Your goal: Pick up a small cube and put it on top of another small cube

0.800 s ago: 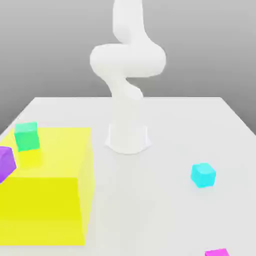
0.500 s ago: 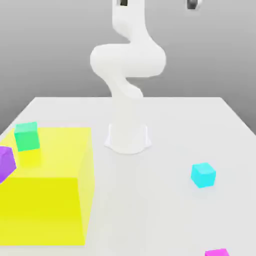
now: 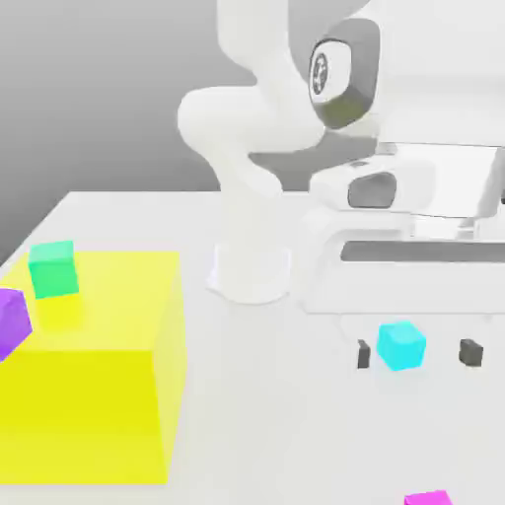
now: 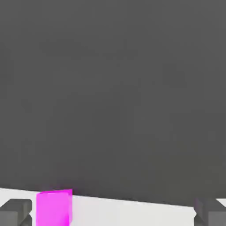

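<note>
Cyan cube [image 3: 400,344] sits behind the spread fingers [image 3: 363,354] of the released claw [image 3: 416,353], untouched; magenta cube [image 3: 427,499] nearer the camera, cut off by the frame edge.

— What does the robot arm [image 3: 252,128] look like?
— It is smooth, white and round, like fat tubes. One joint has a grey cap [image 3: 343,71] with a small mark.
— And its claw [image 3: 416,352]?
— A white boxy hand with two small dark grey fingers [image 3: 470,352].

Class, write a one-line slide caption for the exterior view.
Open gripper hovers in front of the cyan cube on the white table, beside a big yellow block.
</note>
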Tool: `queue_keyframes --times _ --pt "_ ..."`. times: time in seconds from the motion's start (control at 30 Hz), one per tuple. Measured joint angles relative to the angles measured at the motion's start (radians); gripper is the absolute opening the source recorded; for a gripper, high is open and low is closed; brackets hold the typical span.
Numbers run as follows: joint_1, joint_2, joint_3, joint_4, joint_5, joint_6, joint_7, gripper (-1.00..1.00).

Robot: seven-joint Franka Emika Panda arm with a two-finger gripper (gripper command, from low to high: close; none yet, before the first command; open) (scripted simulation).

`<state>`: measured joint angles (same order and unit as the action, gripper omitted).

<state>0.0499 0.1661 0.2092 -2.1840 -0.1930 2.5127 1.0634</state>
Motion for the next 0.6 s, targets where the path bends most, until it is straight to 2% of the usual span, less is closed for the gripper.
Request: queue_keyframes --times 0.23,0.37,0.4,0.6 --pt "0.048 0.246 0.020 0.028 -0.003 0.061 0.037 0.00" --pt "0.082 0.390 -0.010 0.059 -0.036 0.151 0.066 0.00" --pt "0.090 0.421 -0.020 0.066 -0.045 0.173 0.073 -1.00" --pt "0.095 0.436 -0.026 0.070 -0.049 0.186 0.075 -1.00"
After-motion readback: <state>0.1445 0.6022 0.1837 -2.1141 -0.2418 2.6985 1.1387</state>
